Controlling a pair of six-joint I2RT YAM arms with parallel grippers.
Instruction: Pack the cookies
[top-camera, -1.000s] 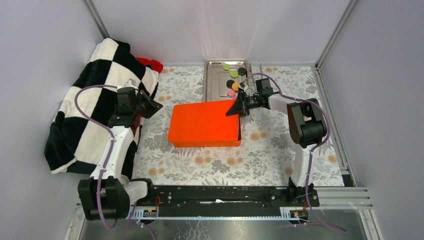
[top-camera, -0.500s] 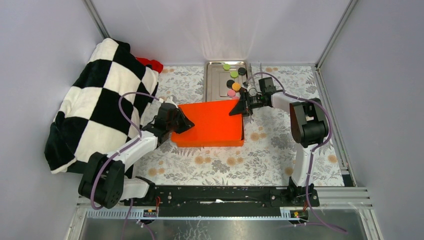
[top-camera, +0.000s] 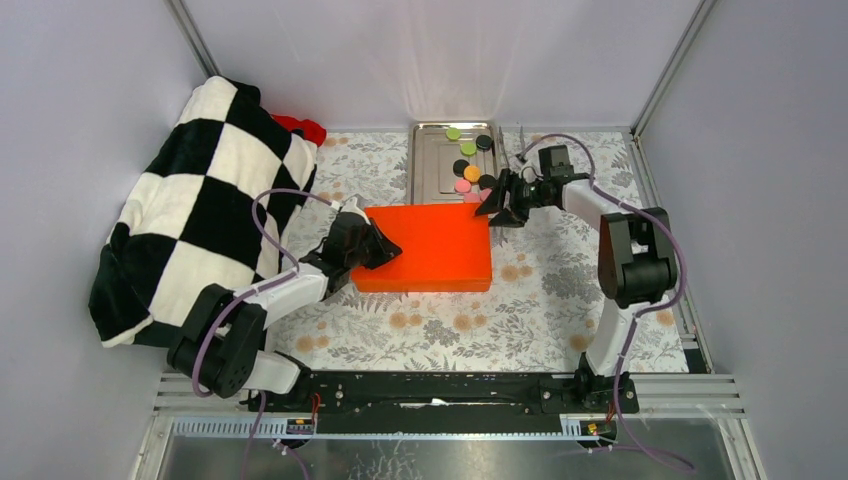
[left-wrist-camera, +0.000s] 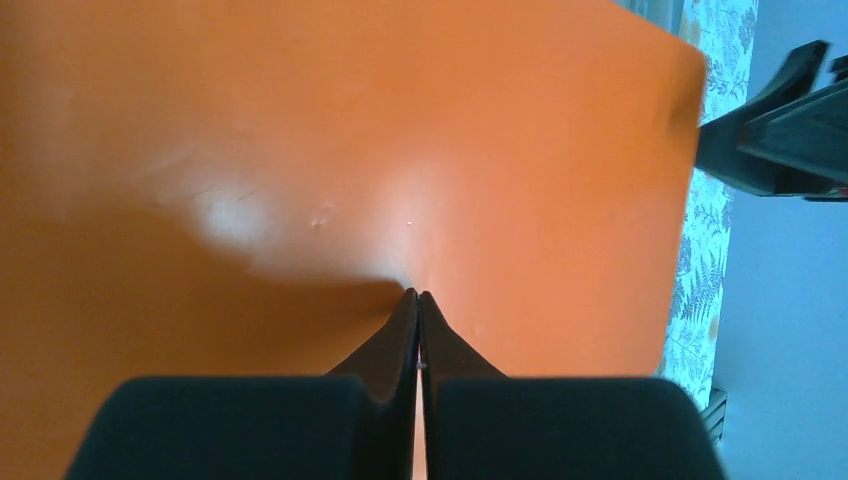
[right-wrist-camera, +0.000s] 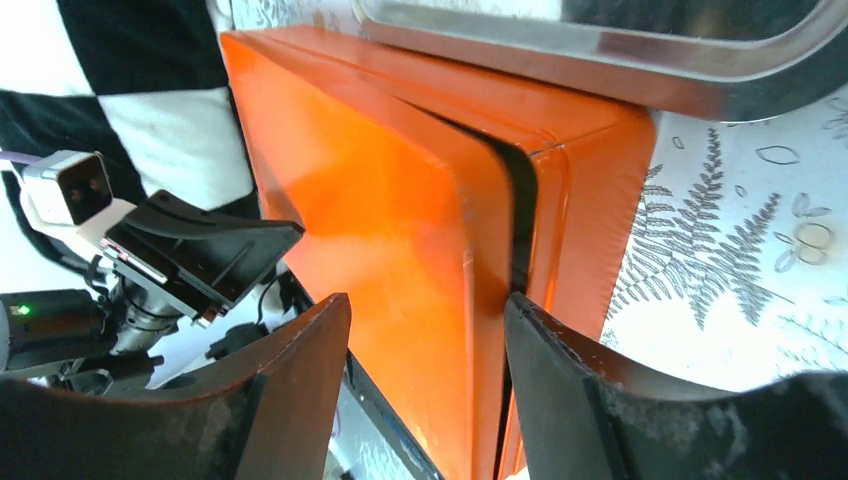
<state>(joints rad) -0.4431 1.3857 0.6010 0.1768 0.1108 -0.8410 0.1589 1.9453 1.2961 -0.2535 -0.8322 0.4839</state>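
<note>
The cookies (top-camera: 468, 160) are several small discs in green, black, orange and pink, lying on a metal tray (top-camera: 430, 160) at the back. An orange box (top-camera: 430, 248) with its lid on lies in front of the tray. My left gripper (top-camera: 385, 248) is shut, its tips (left-wrist-camera: 417, 294) pressed against the orange lid (left-wrist-camera: 400, 150) at the box's left end. My right gripper (top-camera: 497, 200) is open at the box's far right corner. Its jaws (right-wrist-camera: 425, 300) straddle the lid's edge (right-wrist-camera: 480, 220), where a dark gap shows between lid and base.
A black-and-white checked blanket (top-camera: 190, 210) is heaped at the left, over something red (top-camera: 300, 127). The tray's rim (right-wrist-camera: 600, 60) lies just behind the box. The floral table cover (top-camera: 560, 290) stretches to the right and front. Walls close in the back, left and right sides.
My left arm swung from the blanket to the box's left end and pressed on it. The box slid a little right. My right gripper drew back to the box's far right corner.
</note>
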